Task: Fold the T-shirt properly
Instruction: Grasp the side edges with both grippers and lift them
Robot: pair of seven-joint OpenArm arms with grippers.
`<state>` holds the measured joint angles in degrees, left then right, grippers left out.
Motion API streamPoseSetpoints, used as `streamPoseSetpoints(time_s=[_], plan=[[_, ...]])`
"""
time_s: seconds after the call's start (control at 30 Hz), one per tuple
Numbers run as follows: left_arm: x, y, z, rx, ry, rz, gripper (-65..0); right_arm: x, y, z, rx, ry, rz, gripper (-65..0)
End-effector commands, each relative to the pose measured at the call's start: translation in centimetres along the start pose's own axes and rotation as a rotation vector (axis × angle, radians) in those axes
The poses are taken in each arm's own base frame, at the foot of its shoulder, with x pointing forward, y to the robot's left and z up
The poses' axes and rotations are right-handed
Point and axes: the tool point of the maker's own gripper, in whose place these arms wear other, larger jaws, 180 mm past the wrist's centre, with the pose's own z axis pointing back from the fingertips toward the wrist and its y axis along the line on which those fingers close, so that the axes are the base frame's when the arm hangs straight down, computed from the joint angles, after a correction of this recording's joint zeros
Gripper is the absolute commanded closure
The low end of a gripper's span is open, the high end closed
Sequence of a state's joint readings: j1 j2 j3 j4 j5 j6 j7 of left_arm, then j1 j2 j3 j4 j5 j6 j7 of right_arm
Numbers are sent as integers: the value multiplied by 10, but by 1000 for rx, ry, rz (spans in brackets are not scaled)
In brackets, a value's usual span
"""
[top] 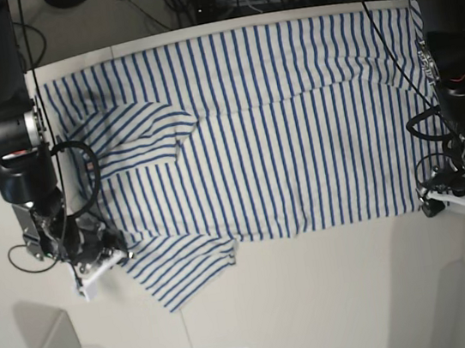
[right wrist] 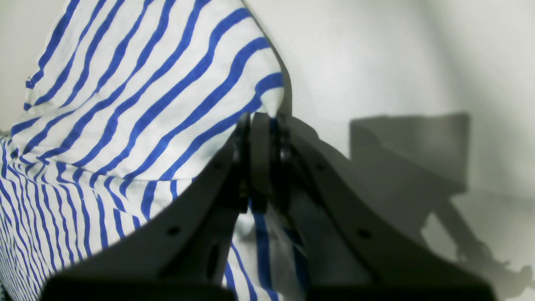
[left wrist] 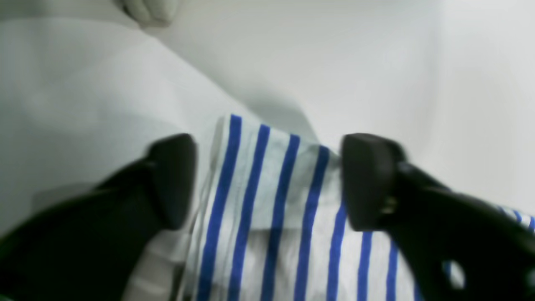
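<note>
Overhead base view, two close wrist views (shirt (top: 252, 128) shared)

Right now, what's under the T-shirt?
The white table shows around the T-shirt on the near side. Anything beneath the cloth is covered. The right tool pinches a hem corner.

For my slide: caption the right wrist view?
Right gripper shut on a fold of the striped T-shirt.

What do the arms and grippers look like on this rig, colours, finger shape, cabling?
Both arms are matte black cylindrical segments with grey metallic joint bands and loose black cables looping beside them. The left gripper has black fingers ending in rounded, blocky pads. The right gripper has flat, curved dark-grey fingers with small holes. Pale brackets sit at both wrists in the base view.
</note>
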<state>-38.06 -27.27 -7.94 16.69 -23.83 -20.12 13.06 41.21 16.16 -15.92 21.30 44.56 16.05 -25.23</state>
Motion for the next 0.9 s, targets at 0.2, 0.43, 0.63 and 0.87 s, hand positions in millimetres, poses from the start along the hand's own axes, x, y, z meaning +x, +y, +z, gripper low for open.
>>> streamPoseSetpoints(time_s=[0.2,0.43,0.63,0.87], plan=[[15,1,2,-4,-19,-5,-128,21,-1,5,-7,-55,17,0],[17,-3,8,-24,-55,-70,0,24,-6,4,-13,-131,12,0],[25,-8,13,-39,-89,-90,0,30,-4,5,-12,-146,16,0],[31,-10,17,-48,-111,-116,0,41,5,9,11,-179,41,0]])
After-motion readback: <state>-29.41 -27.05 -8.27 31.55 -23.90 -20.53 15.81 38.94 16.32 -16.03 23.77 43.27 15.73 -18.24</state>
